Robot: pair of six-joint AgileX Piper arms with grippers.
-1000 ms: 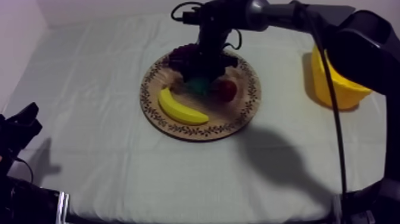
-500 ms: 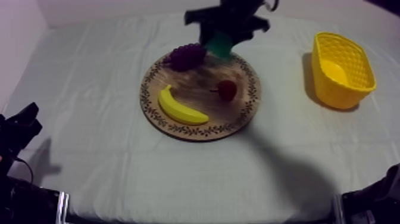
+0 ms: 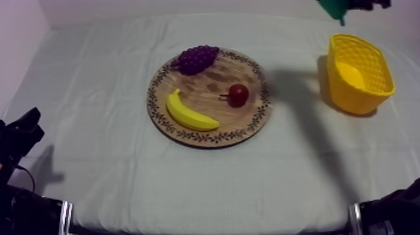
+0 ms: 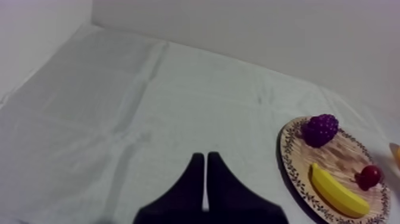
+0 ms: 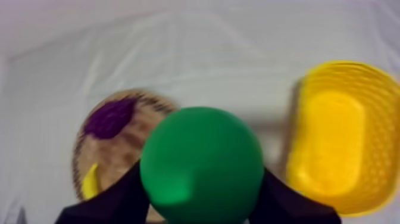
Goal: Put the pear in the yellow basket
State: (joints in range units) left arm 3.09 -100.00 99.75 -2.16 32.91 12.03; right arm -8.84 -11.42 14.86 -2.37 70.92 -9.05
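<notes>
Moved off round wooden board [image 3: 209,94]: green toy pear [image 5: 202,164], likely light, rigid, slippery, pinched at its belly by right jaws, yellow basket [image 5: 357,67] beside them; left jaws pressed together.

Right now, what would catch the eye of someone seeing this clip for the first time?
The green pear hangs in the right gripper, high above the cloth between the wooden board and the yellow basket. On the board lie a banana, a bunch of grapes and a small red fruit. The left gripper rests shut at the near left edge.
</notes>
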